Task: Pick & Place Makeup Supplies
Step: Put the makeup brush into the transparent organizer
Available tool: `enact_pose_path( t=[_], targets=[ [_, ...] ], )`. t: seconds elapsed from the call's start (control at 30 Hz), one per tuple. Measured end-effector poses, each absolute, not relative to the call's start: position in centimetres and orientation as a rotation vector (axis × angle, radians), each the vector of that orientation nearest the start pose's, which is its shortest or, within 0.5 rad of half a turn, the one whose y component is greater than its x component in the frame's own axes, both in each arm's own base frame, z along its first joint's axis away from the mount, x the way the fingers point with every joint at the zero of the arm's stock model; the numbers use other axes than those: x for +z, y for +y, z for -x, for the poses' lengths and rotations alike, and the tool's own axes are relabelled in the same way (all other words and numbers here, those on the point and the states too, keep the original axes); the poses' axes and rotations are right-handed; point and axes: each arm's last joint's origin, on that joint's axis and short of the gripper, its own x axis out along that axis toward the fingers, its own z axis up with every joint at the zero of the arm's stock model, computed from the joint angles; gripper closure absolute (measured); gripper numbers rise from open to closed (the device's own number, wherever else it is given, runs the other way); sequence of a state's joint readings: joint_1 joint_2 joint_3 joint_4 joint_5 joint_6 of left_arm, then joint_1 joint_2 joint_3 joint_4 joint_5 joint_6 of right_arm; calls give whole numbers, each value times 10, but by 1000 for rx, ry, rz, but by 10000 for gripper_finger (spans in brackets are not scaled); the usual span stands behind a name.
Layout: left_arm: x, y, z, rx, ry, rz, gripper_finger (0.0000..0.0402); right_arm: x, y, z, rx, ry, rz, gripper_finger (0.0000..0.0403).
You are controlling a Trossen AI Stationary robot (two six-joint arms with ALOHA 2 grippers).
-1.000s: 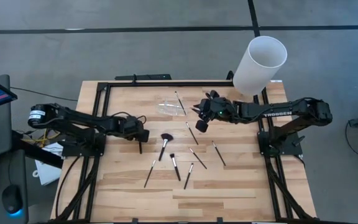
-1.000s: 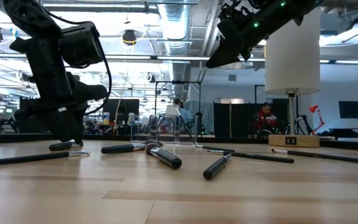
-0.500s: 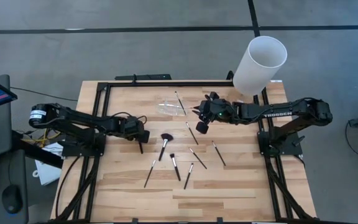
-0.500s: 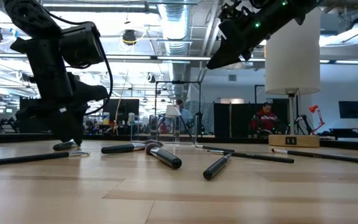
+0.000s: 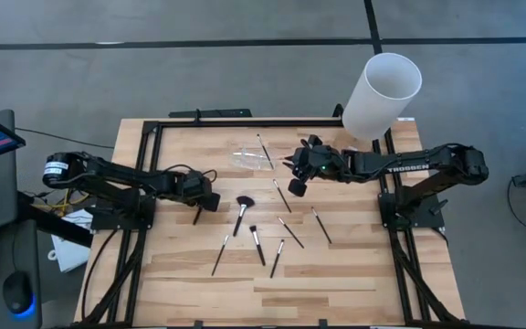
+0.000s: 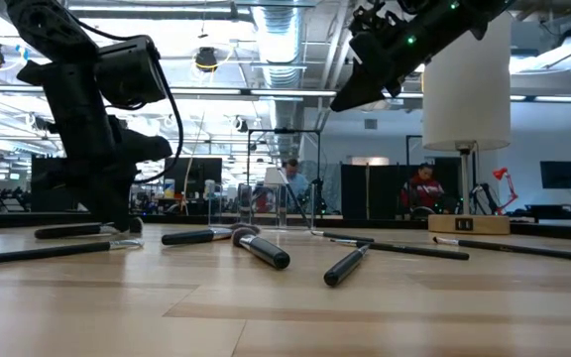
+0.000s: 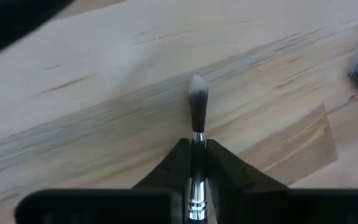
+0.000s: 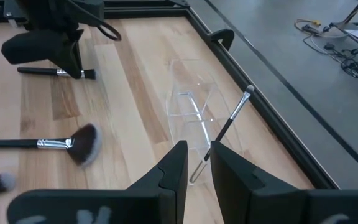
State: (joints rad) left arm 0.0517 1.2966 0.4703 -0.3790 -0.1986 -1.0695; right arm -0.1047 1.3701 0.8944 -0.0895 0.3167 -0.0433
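My left gripper (image 5: 203, 205) is low over the table's left middle, shut on a slim black makeup brush (image 6: 67, 231), which lies about level. Its bristle tip (image 7: 197, 93) sticks out past the fingers. My right gripper (image 5: 294, 185) hangs high above the table's middle, empty, with a narrow gap between its fingers (image 8: 199, 155). Below it a clear plastic holder (image 8: 194, 118) lies on the table, and a thin brush (image 8: 229, 127) leans on the holder. Several more brushes lie flat on the wood, among them a wide fluffy one (image 5: 242, 212). My left gripper pinches the brush between its two fingers close behind the bristle head, at the ferrule (image 7: 196, 144). The fingers come from above and lie across the brush (image 8: 61, 73). The long handle (image 6: 57, 231) sticks out level to one side. Whether it is on the wood or just above it, I cannot tell.
A tall white cylinder (image 5: 382, 96) stands at the table's far right corner. A black frame (image 5: 153, 128) runs round the table's edges. Loose brushes (image 5: 257, 244) lie spread over the middle and near middle. People sit in the room beyond the table (image 6: 424, 188).
My left gripper has turned the brush that it holds. The handle pointed toward the near edge and now slants toward the near left, so it shows longer in the low view. My right gripper has kept still.
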Motion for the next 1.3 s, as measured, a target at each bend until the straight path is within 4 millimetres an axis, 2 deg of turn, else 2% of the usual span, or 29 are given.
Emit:
enact_pose_path(
  t=[0.13,0.27,0.53,0.67,0.83,1.1,1.3],
  targets=[
    [136,16,-192,808,920,831,356,251,-40,-290,-398,587,103,342],
    [159,17,-196,793,788,778,365,251,-40,-289,-404,593,103,342],
    [215,13,-202,735,354,456,359,251,-41,-289,-431,596,102,342],
    [231,14,-210,759,199,289,362,251,-41,-290,-433,583,97,342],
    [233,22,-224,808,132,165,359,253,-41,-290,-436,564,92,342],
    [225,42,-252,821,6,122,363,253,-42,-290,-463,568,101,342],
    [216,61,-263,819,-83,133,358,252,-42,-289,-480,583,110,342]
  ],
)
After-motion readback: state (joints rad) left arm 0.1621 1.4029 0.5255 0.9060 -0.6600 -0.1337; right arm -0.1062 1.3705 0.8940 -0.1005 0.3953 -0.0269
